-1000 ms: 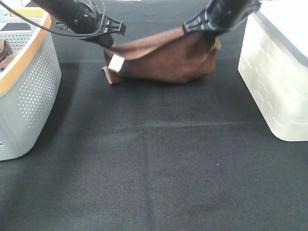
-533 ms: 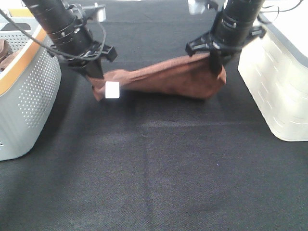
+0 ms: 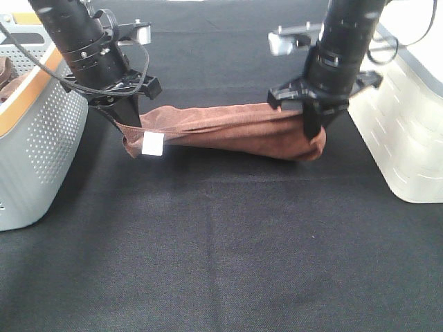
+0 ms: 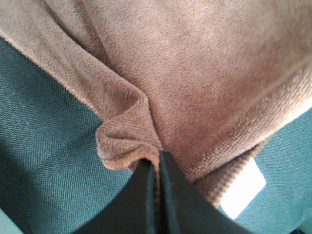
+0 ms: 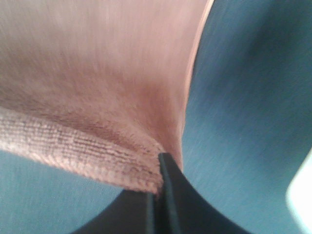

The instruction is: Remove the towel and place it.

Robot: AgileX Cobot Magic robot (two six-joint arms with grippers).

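At the far left of the exterior high view stands a grey perforated basket (image 3: pixel 41 149) with an orange rim, and a bunched brown cloth (image 3: pixel 7 76) shows inside it. Just beside the basket, the left gripper (image 3: pixel 130 119) points down and pinches one corner of the towel (image 3: pixel 228 130); the left wrist view shows its black jaws pressed together on a fold of the reddish-brown cloth (image 4: pixel 195 73), with the white tag (image 4: pixel 243 187) lying close to the pinched corner. In the high view the tag (image 3: pixel 153 144) hangs at that left end. The towel stretches between the two arms as a long, folded band, sagging in the middle, with its lower edge on or just above the black table (image 3: pixel 221 249). At its right end the right gripper (image 3: pixel 313 128) is clamped on the other corner, the jaws closed on the hem in the right wrist view (image 5: pixel 163 183). Near that arm, at the right edge, sits a white plastic bin (image 3: pixel 401 131).
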